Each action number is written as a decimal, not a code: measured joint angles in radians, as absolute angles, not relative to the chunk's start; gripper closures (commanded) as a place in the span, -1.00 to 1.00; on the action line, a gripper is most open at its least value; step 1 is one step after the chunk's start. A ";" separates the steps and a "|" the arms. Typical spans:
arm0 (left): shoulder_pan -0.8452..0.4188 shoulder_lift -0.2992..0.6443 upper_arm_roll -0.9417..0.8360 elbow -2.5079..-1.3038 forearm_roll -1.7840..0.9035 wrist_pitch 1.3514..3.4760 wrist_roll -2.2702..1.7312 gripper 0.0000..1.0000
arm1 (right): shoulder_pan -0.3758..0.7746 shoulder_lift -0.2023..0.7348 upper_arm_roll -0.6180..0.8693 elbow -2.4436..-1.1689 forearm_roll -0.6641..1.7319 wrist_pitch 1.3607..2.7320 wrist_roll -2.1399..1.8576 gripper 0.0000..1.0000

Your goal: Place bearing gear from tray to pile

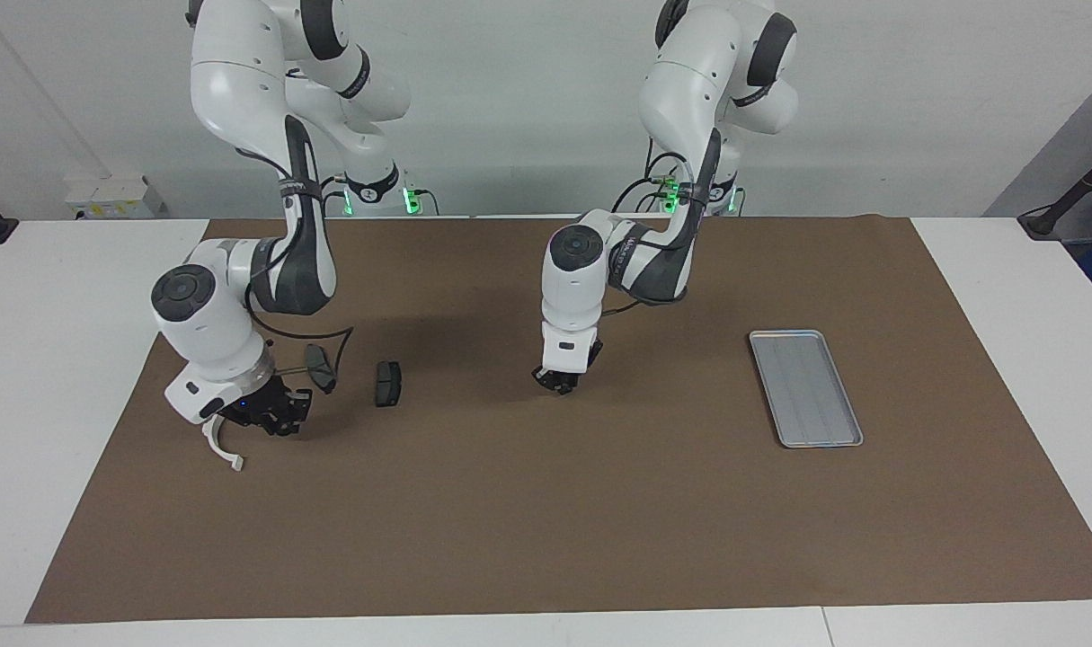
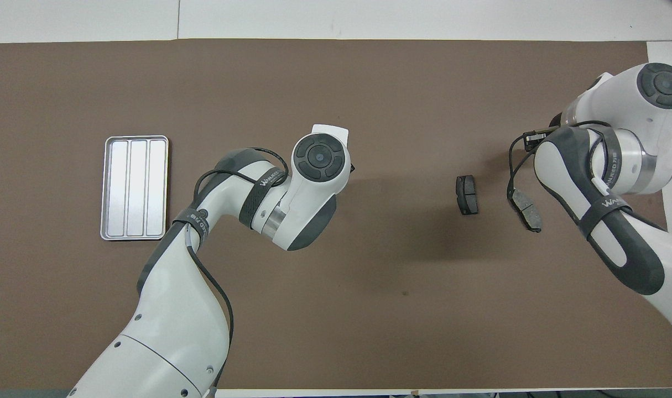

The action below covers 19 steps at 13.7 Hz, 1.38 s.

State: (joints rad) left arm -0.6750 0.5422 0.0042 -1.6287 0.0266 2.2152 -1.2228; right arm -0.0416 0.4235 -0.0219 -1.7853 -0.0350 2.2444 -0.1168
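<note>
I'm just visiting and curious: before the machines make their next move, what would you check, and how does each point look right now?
1. Tray empty of parts: ok, only bare ridges show.
2. Bearing gear located: not ok, none visible anywhere.
3. Pile intact: ok, two dark pads and white bracket lie at the right arm's end.
4. Left gripper carrying something: cannot tell; it hangs over the mat's middle.
5. Right gripper clear of the pile: cannot tell; it sits low beside the bracket.

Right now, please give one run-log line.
tray empty | left end effector over mat | right end effector at pile
</note>
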 measured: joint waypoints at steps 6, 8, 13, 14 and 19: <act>-0.677 0.545 0.000 -1.641 0.048 2.216 -1.223 1.00 | -0.042 0.424 -0.022 -1.813 -0.035 2.259 -0.122 1.00; -0.678 0.548 -0.001 -1.645 0.053 2.216 -1.223 0.94 | -0.042 0.427 -0.022 -1.824 -0.035 2.291 -0.122 1.00; -0.678 0.549 -0.001 -1.651 0.068 2.226 -1.223 -1.00 | -0.042 0.431 -0.022 -1.843 -0.035 2.319 -0.122 0.19; -0.678 0.549 0.001 -1.650 0.078 2.226 -1.223 -1.00 | -0.042 0.431 -0.022 -1.843 -0.035 2.319 -0.122 -0.29; -0.639 0.506 0.027 -1.623 0.087 2.212 -1.223 -1.00 | -0.042 0.431 -0.022 -1.843 -0.035 2.320 -0.122 -0.85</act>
State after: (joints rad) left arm -0.6385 0.5058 0.0270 -1.6230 0.0870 2.2118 -1.2227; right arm -0.0416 0.4309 -0.0219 -1.8426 -0.0350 2.3196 -0.1220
